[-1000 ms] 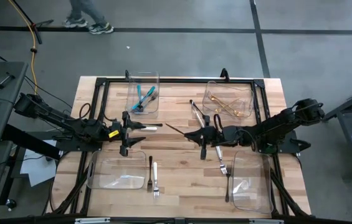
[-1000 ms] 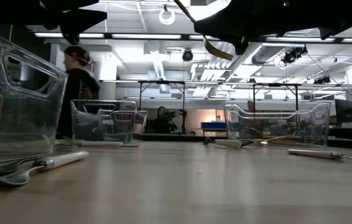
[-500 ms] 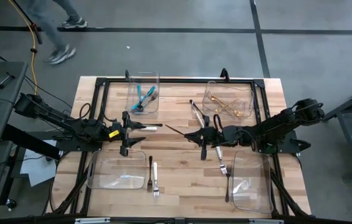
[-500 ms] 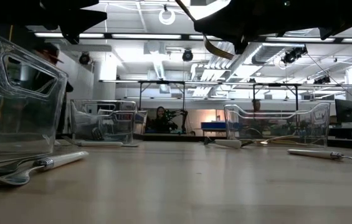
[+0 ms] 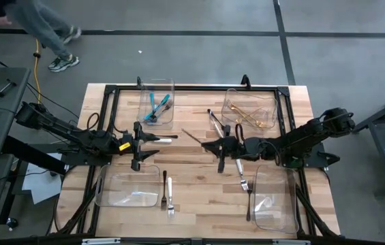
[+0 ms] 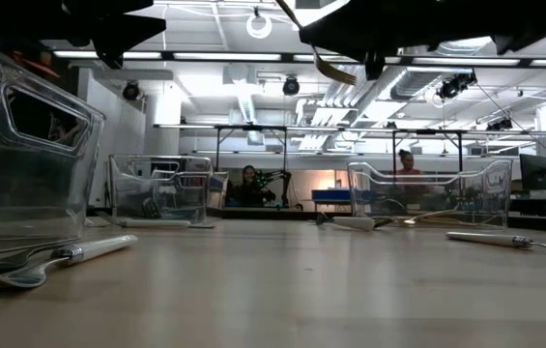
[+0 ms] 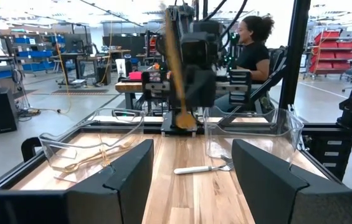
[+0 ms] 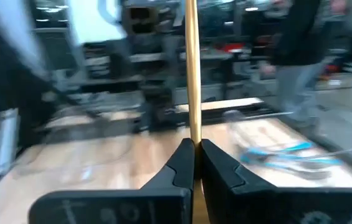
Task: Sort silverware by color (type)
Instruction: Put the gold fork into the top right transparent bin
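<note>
My right gripper hangs above the table's middle, shut on a gold utensil that points toward my left arm. My left gripper waits level at the left, open, with nothing between its fingers. A white-handled piece lies on the table just beyond it. Teal pieces lie in the far-left bin and gold ones in the far-right bin. White-handled forks and dark ones lie flat on the wood. My right gripper pinches the gold utensil's thin handle between its two fingers, which lie level and point toward the table's left. The handle sticks out ahead of the fingers, along them, rising a little. The wider end shows below the gripper. The utensil is clear of the table.
Two clear bins stand near the front edge: left and right. A dark frame borders the table. A person walks on the floor beyond the far-left corner, and others sit in the room behind.
My right gripper has turned slightly in place, still shut, and the gold utensil's free end has swung a little toward the table's far edge. The person on the floor beyond the table has walked toward the left.
</note>
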Robot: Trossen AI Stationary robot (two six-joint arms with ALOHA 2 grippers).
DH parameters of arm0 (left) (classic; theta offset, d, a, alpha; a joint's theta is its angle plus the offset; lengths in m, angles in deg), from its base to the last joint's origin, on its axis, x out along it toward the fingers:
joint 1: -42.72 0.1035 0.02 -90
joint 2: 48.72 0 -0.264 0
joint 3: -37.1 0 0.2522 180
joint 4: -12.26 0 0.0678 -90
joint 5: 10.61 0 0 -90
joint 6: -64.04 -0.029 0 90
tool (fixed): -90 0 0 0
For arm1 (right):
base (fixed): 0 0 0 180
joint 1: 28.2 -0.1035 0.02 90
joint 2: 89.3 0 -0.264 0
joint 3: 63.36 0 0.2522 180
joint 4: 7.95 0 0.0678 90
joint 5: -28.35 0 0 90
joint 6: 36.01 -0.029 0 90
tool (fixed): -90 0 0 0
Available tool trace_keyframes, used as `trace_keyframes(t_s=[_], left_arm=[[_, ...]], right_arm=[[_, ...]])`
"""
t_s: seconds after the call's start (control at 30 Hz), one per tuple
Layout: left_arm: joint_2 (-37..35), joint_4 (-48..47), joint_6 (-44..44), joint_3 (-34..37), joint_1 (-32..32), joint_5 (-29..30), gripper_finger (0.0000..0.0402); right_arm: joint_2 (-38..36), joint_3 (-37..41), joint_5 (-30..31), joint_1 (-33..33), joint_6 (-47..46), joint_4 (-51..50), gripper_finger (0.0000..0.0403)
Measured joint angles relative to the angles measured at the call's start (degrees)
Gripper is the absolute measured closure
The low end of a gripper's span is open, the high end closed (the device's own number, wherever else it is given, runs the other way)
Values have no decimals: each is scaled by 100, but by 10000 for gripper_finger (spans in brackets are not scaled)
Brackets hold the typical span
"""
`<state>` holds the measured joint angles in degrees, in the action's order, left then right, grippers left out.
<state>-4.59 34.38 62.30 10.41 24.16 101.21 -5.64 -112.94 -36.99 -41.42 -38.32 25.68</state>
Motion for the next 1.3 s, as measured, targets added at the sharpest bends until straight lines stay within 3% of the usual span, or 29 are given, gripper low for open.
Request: trace_keyframes(t_s=[0.07,0.13,0.27,0.43,0.53,0.67,0.77,0.93,1.3], left_arm=[[1,-1,-2,0,1,0,190],[1,-2,-2,0,-1,0,190],[-1,-2,-1,0,-1,1,190],[1,-47,18,-4,-3,-26,190],[1,-63,167,-2,-3,-28,190],[1,-60,258,-3,-3,-28,190],[1,-55,258,-2,-3,-28,190],[1,-52,260,-2,-3,-28,190],[1,-111,367,-2,-3,-28,190]], right_arm=[[-2,-330,370,16,157,-561,398],[-50,-854,661,105,263,-1789,398],[-32,-2459,1308,416,189,-5278,398],[229,-4113,2014,938,-633,-9222,398],[240,-4511,2151,1272,-1238,-10831,398],[214,-4486,2119,1692,-1924,-12294,398],[214,-4221,1916,1970,-2064,-12807,398],[216,-3424,1503,2357,-1673,-12696,398],[219,-1981,798,3072,-319,-10868,398]])
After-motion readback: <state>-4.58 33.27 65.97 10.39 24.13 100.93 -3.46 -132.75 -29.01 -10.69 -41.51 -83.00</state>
